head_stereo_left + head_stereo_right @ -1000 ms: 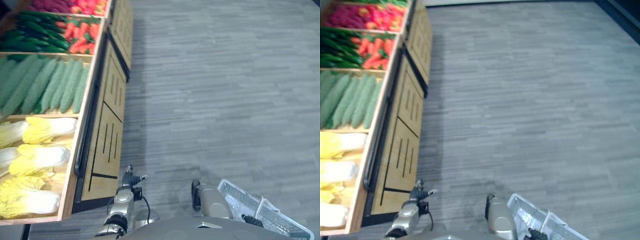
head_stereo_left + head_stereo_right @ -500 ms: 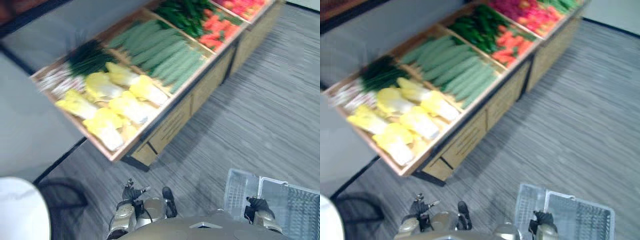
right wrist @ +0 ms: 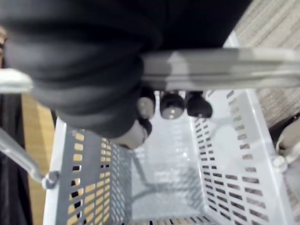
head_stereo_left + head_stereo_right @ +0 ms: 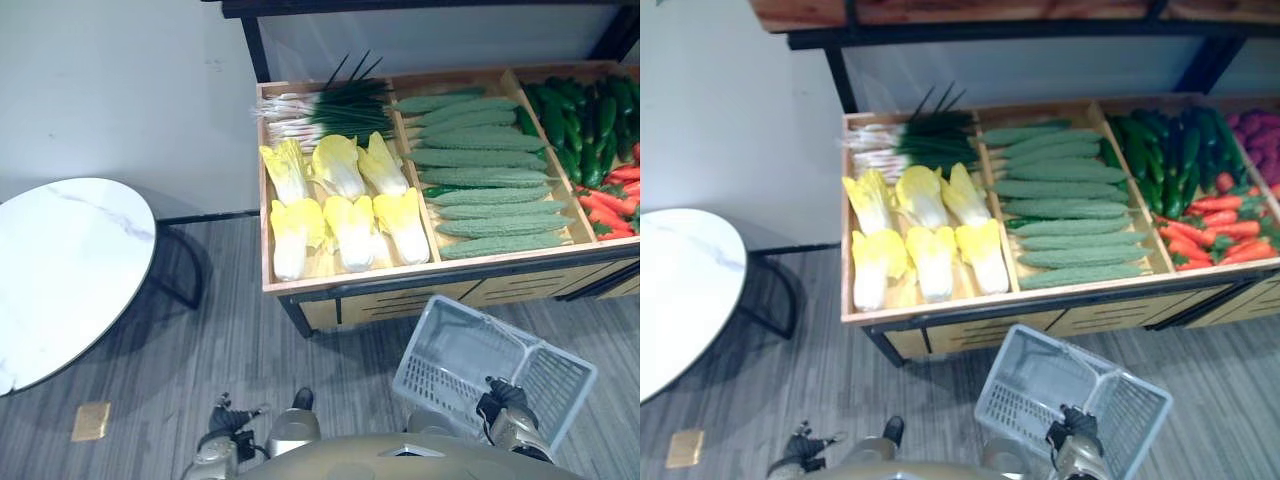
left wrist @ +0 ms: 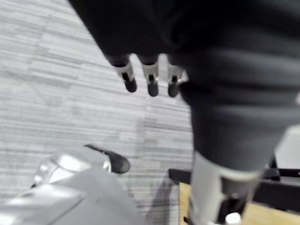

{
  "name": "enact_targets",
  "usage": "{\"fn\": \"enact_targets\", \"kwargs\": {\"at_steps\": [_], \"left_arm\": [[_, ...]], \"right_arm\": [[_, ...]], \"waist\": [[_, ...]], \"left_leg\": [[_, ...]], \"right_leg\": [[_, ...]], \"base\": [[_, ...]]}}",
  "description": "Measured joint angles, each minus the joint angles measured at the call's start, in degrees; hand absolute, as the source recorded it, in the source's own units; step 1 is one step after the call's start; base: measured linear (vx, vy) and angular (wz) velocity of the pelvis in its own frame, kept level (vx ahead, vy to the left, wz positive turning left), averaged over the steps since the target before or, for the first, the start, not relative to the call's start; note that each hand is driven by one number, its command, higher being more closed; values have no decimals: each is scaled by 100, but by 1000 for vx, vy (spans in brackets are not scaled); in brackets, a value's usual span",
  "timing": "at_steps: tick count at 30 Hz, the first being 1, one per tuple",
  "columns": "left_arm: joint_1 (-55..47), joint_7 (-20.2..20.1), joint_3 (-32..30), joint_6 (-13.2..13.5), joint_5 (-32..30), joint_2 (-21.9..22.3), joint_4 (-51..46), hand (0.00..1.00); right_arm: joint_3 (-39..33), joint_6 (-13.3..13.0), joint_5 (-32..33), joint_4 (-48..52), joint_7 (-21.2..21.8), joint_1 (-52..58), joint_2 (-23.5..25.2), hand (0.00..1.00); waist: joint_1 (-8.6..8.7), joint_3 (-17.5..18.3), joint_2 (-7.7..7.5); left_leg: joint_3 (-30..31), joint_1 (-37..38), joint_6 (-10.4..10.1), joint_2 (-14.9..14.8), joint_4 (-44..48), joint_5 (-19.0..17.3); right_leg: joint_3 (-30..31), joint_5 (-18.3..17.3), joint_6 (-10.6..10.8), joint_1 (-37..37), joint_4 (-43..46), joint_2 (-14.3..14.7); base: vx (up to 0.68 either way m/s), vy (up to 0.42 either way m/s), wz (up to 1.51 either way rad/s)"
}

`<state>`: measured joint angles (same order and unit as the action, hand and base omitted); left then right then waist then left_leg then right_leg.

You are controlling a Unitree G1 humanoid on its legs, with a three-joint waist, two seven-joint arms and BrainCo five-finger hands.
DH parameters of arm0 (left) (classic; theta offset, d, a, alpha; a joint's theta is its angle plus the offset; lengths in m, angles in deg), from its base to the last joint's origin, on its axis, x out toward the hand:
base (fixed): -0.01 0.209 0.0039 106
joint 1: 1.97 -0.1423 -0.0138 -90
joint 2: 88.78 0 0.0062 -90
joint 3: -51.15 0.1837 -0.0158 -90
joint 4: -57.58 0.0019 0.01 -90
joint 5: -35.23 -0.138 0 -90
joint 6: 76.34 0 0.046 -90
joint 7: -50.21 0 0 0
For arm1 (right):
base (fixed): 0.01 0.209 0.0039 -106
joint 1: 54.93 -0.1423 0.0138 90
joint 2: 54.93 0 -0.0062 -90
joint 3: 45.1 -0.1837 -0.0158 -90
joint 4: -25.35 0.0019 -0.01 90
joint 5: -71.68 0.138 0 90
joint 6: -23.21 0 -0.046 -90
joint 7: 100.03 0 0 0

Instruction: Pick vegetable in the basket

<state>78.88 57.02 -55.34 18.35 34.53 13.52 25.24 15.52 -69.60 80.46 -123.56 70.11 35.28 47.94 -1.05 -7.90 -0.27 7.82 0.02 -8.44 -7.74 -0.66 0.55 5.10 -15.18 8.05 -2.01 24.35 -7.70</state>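
Right wrist view has my right hand (image 3: 172, 105) curled round the handle (image 3: 225, 70) of the empty basket (image 4: 450, 355), parked by the stand (image 4: 350, 281). Cabbages (image 4: 350, 225) sit there unpicked, and my left hand (image 5: 151, 79) hangs relaxed, free for grabbing, I reckon.

The round white surface (image 4: 60, 270) is cut off by the left edge of both eye views, and the carrots (image 4: 1225, 232) and purple vegetables (image 4: 1258, 132) run past the right edge. A tan square (image 4: 91, 421) on the floor (image 4: 200, 350) is too small to identify. The right robot hand (image 3: 172, 107) and its dark cover hide part of the handle of the basket (image 3: 225, 154).
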Motion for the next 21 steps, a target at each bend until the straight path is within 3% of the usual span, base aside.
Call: {"fn": "enact_targets", "kwargs": {"at_steps": [3, 5, 6, 7, 8, 9, 11, 14, 16, 18, 21], "left_arm": [[17, 69, -176, 19, 15, 148, -22, 0], [98, 99, -296, 61, 156, 168, -32, 0], [150, 112, -424, 60, 243, 219, -70, 0], [207, 127, -468, 59, 250, 242, -78, 0], [217, 209, -556, 46, 273, 266, -172, 0], [132, 301, -645, 45, 368, 282, -401, 0], [44, 524, -816, 51, 357, 278, -994, 0], [28, 758, -885, 62, 309, 124, -2496, 0], [142, 888, -874, 76, 27, -92, -3284, 0], [429, 1041, -785, 124, -348, -423, -3765, 0], [700, 1235, -559, 125, -665, -725, -4355, 0]], "right_arm": [[28, 21, 111, 8, -29, 29, 38, 100], [30, 23, 107, 30, -41, 151, 45, 100], [2, 47, 112, 61, -43, 255, 71, 100], [-27, 61, 115, 62, -57, 299, 56, 100], [-91, 75, 116, 64, -82, 373, 49, 100], [-89, 70, 114, 68, -126, 422, 15, 100], [-76, 69, 107, 67, -165, 505, -54, 100], [-80, 66, 103, 115, -170, 707, 12, 100], [-78, 56, 86, 218, -164, 885, 55, 100], [-90, 33, -32, 295, -165, 1054, 62, 100], [-78, -6, -122, 314, -167, 1158, 28, 100]], "waist": [[-16, 43, 189], [-5, 42, 195], [11, 41, 182], [21, 35, 175], [-3, 32, 169], [1, 35, 177], [6, 33, 204], [6, 50, 217], [35, 126, 126], [110, 131, 223], [187, 174, 279]], "left_leg": [[-132, -106, -125, -258, -133, 293], [-382, -182, -14, -340, -209, 546], [-976, -234, 211, -344, -207, 562], [-1404, -237, 311, -335, -114, 485], [-1910, -232, 316, -293, 137, 379], [-2009, -235, 299, -153, 391, 164], [-2010, -338, 349, -13, 606, -24], [-2043, -274, 337, 227, 204, -70], [-2097, -58, 345, 374, -352, 125], [-1988, 7, 365, 413, -548, 426], [-1916, 16, 391, 464, -548, 501]], "right_leg": [[-134, -155, -83, 75, -409, 234], [-327, -111, -249, 98, -570, 245], [-471, -52, -348, 56, -666, 192], [-495, -38, -368, 54, -678, 145], [-471, -16, -344, 66, -689, 40], [-444, 14, -290, 78, -711, -81], [-406, 81, -169, 111, -800, -188], [-431, 193, -85, 250, -1169, -418], [-461, 229, -35, 335, -1340, -492], [-621, 247, -8, 514, -1497, -502], [-755, 341, -6, 705, -1733, -515]], "base": [[-72, -197, -3], [-127, -95, 29], [-128, -26, 35], [-89, 36, 26], [-27, 79, 4], [-16, 96, -5], [-47, 130, -2], [-48, 155, 20], [16, 90, 34], [33, 28, 37], [91, 13, 21]]}}
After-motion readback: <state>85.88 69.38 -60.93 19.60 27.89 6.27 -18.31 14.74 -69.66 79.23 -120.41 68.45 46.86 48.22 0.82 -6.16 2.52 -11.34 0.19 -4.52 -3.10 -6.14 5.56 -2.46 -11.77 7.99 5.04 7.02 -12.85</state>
